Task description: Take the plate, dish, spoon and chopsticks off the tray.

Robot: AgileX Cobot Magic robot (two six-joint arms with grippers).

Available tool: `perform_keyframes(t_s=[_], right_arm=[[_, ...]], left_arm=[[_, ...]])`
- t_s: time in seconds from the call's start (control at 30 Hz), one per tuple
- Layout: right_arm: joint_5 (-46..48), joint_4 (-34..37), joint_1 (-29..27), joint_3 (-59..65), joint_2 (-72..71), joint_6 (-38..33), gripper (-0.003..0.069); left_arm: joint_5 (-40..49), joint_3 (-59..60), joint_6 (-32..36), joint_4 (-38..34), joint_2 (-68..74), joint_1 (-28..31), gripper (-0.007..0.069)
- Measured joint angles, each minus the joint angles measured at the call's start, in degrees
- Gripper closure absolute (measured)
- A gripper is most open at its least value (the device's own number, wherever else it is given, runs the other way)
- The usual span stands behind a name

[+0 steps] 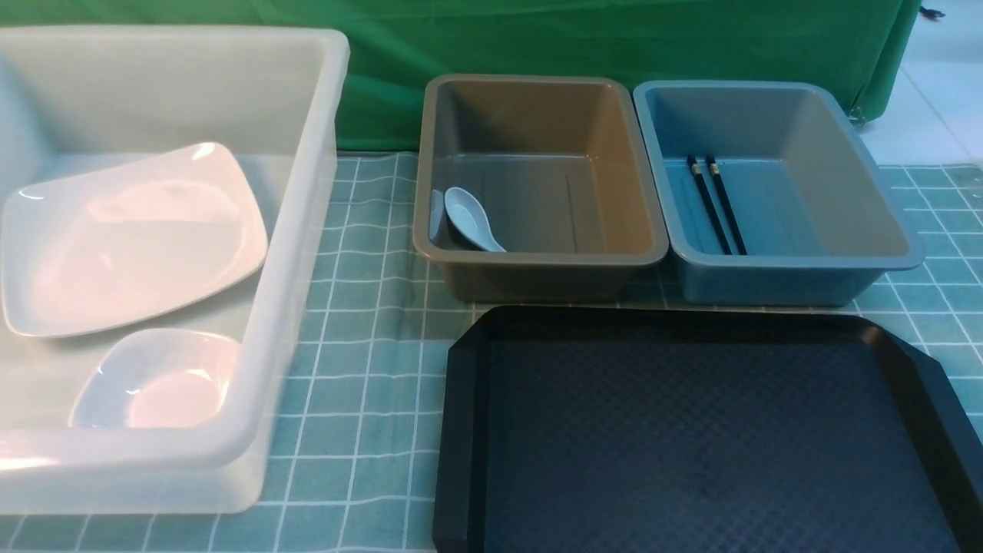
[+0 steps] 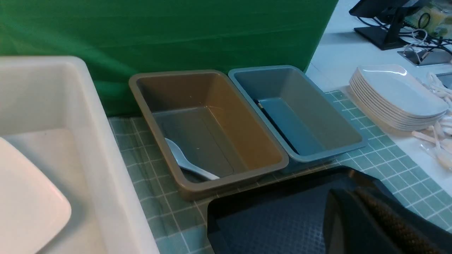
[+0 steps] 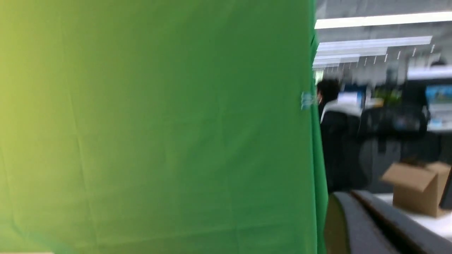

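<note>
A: Report item locations, left to right.

B: The plate (image 1: 130, 238) lies tilted in the clear tub (image 1: 307, 230), with the small dish (image 1: 157, 380) just beside it. The spoon (image 1: 470, 220) rests in the brown tub (image 1: 537, 261). The chopsticks (image 1: 716, 203) lie side by side in the blue tub (image 1: 791, 265). The tray (image 1: 468, 430) sits bare on the bench, nearest the robot.

A: Claw status?

B: Left claw (image 2: 356, 197): fully closed, holding nothing. Right claw (image 3: 353, 208): fully closed, holding nothing, raised and facing the green backdrop (image 3: 155, 123).

A: Procedure for the current step?

B: The clearing appears complete. Recommended: keep both claws closed and retracted, high above the tub rims, so no arm knocks the tilted plate.
</note>
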Motion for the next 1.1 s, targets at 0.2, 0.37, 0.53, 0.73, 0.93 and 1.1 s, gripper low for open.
perform_keyframes(t_s=[0.2,0.37,0.53,0.73,0.93,1.1], right_arm=[[-12.59,0.00,0.00,8.13,-3.67,-3.48,0.0603],[-13.86,0.00,0.00,8.31,-3.67,-3.66,0.0542],[-13.99,0.00,0.00,8.30,-3.75,-3.66,0.0488],[-13.99,0.00,0.00,8.30,-3.75,-3.44,0.0451],[-13.99,0.00,0.00,8.30,-3.75,-3.44,0.0445],[-13.99,0.00,0.00,8.30,-3.75,-3.44,0.0443]], left_arm=[[-7.29,20.07,-0.98,0.25,-19.27,0.00,0.0616],[-10.71,28.71,-1.22,0.69,-26.98,0.00,0.0616],[-14.74,33.90,-1.20,0.87,-31.28,0.00,0.0615],[-16.65,34.52,-1.20,0.87,-32.05,0.00,0.0615],[-16.85,34.54,-1.20,0.82,-32.05,0.00,0.0615],[-16.85,34.54,-1.20,1.87,-32.05,0.00,0.0615]])
